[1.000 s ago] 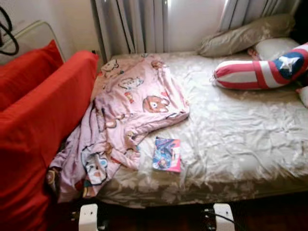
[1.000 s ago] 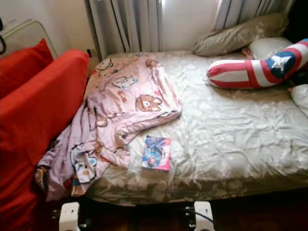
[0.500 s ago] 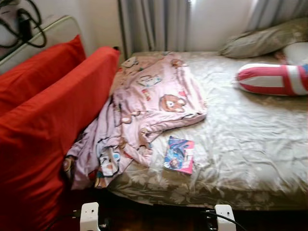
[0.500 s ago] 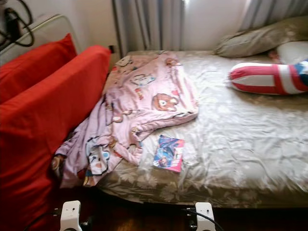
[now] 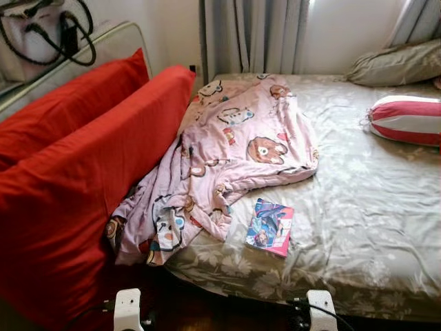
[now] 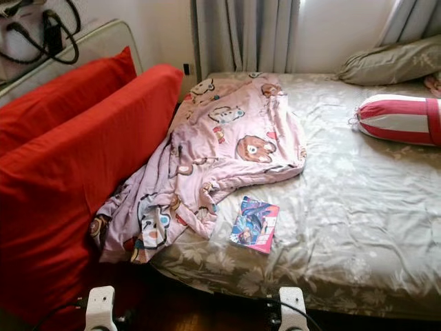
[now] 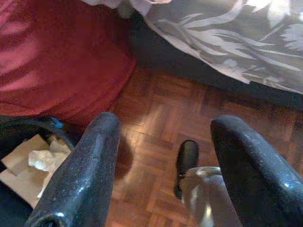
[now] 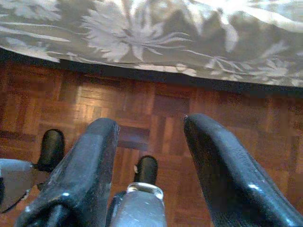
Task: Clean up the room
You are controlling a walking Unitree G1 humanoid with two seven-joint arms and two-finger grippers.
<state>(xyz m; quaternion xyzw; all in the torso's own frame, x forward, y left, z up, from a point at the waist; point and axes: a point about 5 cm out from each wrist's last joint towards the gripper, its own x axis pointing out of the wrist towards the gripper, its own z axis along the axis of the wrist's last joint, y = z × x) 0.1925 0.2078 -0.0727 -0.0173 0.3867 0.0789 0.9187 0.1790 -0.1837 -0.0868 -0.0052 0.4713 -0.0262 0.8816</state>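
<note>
Where the head views look down, a bed [image 5: 372,227] covered by a grey-olive floral sheet is seen across the middle and right of the frame. A pink cartoon-print blanket [image 5: 227,152] is spread over the bed's left part, its lower end spilling off the edge toward the floor at lower left. Just beside the blanket's lower fold, a small colourful book [image 5: 270,226] lies flat on the sheet near the front edge. Two large red cushions [image 5: 76,186] are stood against the bed's left side, the blanket touching them. At upper right a red-and-white striped bolster pillow [image 5: 406,118] and a grey-olive pillow [image 5: 396,63] are placed, well apart from the book. Grey curtains [image 5: 251,34] hang behind the bed, and a bag with dark straps [image 5: 41,34] is seen at upper left.

Parquet floor [image 8: 156,109] is shown in the wrist views. The left gripper [image 7: 163,156] hangs low with its fingers spread wide and nothing between them, near the cushion base and a bin with crumpled paper [image 7: 33,158]. The right gripper [image 8: 151,151] is likewise held wide apart and empty above the floor by the sheet's hem.

Compared with a second ago, the whole scene has shifted rightward as the camera turned left: more of the cushions and the bag are now framed, and the bolster is cut off at the right edge. Nothing on the bed has been moved.
</note>
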